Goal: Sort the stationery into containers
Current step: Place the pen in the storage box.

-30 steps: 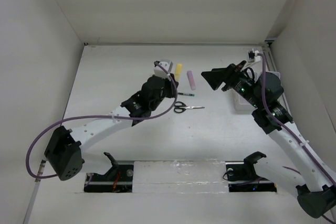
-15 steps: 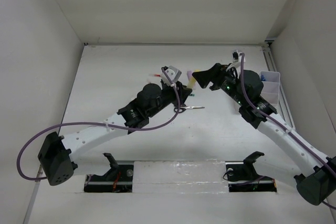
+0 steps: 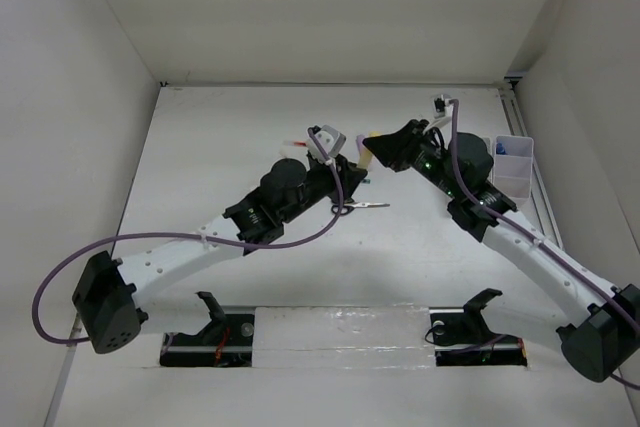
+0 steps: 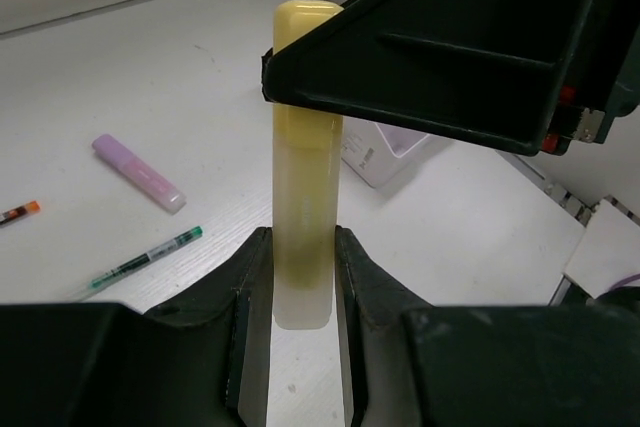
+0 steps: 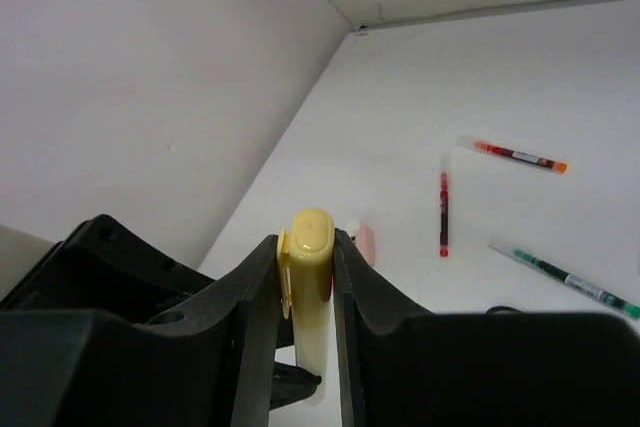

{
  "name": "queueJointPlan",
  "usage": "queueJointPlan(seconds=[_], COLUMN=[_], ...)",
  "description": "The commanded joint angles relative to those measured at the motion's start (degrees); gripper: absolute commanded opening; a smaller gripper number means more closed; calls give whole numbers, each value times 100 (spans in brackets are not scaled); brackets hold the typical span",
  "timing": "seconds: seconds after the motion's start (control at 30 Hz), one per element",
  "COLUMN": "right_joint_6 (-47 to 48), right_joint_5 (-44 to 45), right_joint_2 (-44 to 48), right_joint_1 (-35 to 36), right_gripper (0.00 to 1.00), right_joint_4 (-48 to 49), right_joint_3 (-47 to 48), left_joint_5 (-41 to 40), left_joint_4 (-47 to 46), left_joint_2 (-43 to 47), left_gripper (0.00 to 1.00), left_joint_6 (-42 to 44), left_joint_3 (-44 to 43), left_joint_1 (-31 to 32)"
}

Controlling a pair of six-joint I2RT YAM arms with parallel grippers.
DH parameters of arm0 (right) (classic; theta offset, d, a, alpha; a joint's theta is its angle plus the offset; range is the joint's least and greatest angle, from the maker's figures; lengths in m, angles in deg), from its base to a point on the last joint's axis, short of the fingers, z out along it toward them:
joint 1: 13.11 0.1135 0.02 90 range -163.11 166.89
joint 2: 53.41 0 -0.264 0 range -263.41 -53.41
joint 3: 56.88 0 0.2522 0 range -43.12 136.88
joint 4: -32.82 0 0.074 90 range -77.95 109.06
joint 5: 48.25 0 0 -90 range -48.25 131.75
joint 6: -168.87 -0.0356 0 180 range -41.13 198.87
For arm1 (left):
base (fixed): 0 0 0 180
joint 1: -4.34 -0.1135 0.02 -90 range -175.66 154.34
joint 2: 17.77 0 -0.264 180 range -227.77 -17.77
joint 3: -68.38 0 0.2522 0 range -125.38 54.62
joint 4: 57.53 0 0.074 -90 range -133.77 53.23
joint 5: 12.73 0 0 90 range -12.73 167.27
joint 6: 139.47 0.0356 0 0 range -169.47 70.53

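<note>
The left gripper [image 4: 300, 247] pinched the base of the yellow marker [image 4: 305, 137]; the right gripper [image 5: 305, 252] clamped its top, mid-handover. Next the left should let go, freeing it for the far-right containers [image 3: 516, 165].

A robotics lab test cell is indicated. A bare white bench [image 3: 250, 137] is boxed in by plain white panels [image 3: 80, 97] at the back and along both sides. Two white-and-black robot arms are seen bolted at its near edge, the left arm [image 3: 180, 242] and the right arm [image 3: 540, 257], with purple cables [image 3: 456, 137] trailed along them. Loose pens [image 5: 443, 212] are laid out, with white bins [image 3: 515, 162] set at the right.
</note>
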Motion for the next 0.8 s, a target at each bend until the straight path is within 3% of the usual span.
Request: queueJointPlan(seconds=[0.0,0.07,0.1,0.17,0.2,0.3,0.5,0.67,0.77], right_joint_6=[-60,0,53,220,430,974,1653,1934,2014], right_joint_5=[-393,-324,-175,-121,-60,527,2664,1868,901], right_joint_2=[-55,-55,-55,-116,-117,-170,-170,-354,-477], right_joint_1=[36,36,36,-227,-333,-816,-1817,-3030,-3751], right_gripper=[0,0,0,0,0,0,0,0,0], right_joint_4=[433,433,373,372,189,-58,-639,-114,361], right_joint_3=[79,140,140,271,272,430,493,290,27], left_joint_5=[-225,-419,-593,-648,-813,-1069,-1878,-1537,-1421], left_joint_4=[-250,-161,-74,-74,-74,215,1277,1508,1561], left_joint_2=[-83,-136,-136,-136,-84,-31,136,189,259], left_gripper=[0,4,43,90,100,100,100,100,100], left_joint_6=[8,-63,-132,-133,-133,-247,-774,-1065,-1117], left_joint_3=[-278,-357,-358,-358,-358,-296,-296,-191,-16], left_joint_1=[1,1,1,1,1,1,1,1,1])
